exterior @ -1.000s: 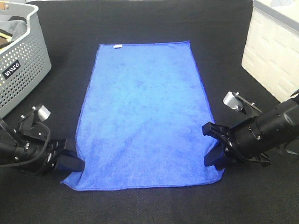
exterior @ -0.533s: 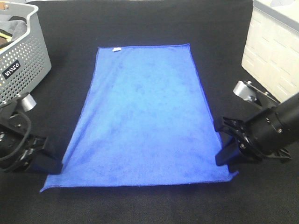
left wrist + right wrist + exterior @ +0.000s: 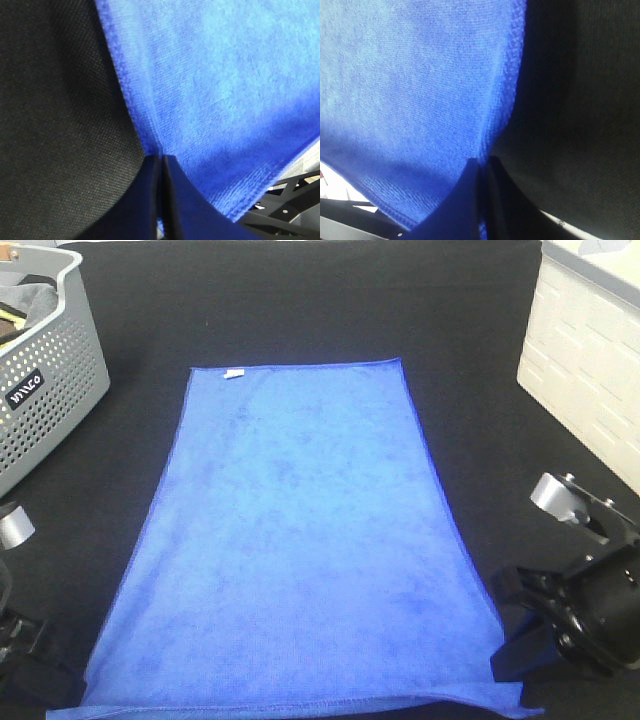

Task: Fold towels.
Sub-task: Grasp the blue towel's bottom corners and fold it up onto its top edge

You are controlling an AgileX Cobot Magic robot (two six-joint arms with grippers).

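A blue towel [image 3: 300, 540] lies spread flat on the black table, its long side running away from me, a small white tag at its far left corner. My left gripper [image 3: 60, 690] is shut on the towel's near left corner; the left wrist view shows the fingers [image 3: 172, 200] closed on the blue cloth [image 3: 225, 100]. My right gripper [image 3: 512, 665] is shut on the near right corner; the right wrist view shows the fingers [image 3: 465, 200] pinching the cloth [image 3: 410, 90]. The near edge sits at the table's front edge.
A grey perforated basket [image 3: 40, 370] holding other cloth stands at the far left. A white cabinet [image 3: 590, 350] stands at the right. Black table cloth [image 3: 300, 300] lies beyond the towel.
Both grippers have pulled the towel's near corners toward the front and outward. The towel has slid toward me and stretched flat and wider at its near edge.
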